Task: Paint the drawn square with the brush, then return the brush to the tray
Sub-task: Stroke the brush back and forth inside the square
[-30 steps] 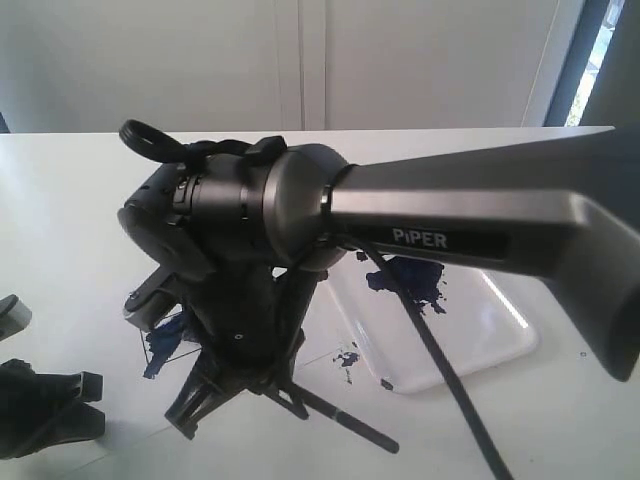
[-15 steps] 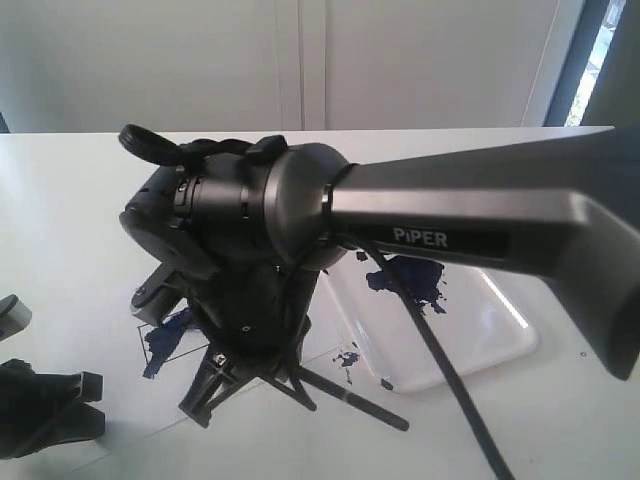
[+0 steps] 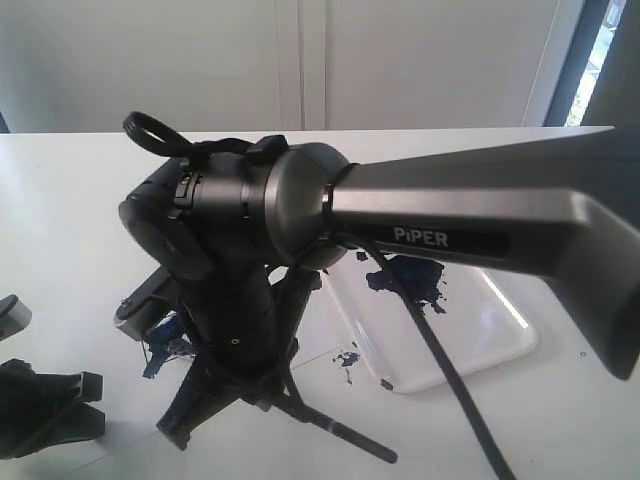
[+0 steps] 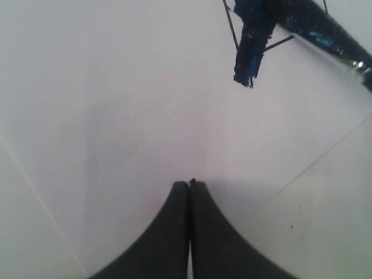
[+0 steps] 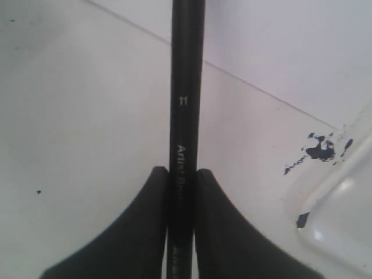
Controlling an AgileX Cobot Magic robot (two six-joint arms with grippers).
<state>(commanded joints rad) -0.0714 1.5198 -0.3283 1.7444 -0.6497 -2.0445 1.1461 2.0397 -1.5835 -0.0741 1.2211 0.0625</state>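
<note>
Painting in hand: brush [image 5: 187,87] gripped by right pincer [image 5: 181,174], drawn square [image 3: 165,348] ahead part-filled; left pincer [image 4: 189,185] closed, empty. More strokes judged needed before tray [image 3: 500,340].

Bright daylight, prob. from the window [image 3: 590,60] at far right; the white table [image 3: 60,200] is nearly washed out. Glare streak on the tray [image 3: 505,300]. Big arm [image 3: 480,215] up close looks dark, w/ soft shadow beneath. Wrist pics are hazy: brush [image 5: 187,87] lettering blurred, left gripper [image 4: 189,186] out of focus.
</note>
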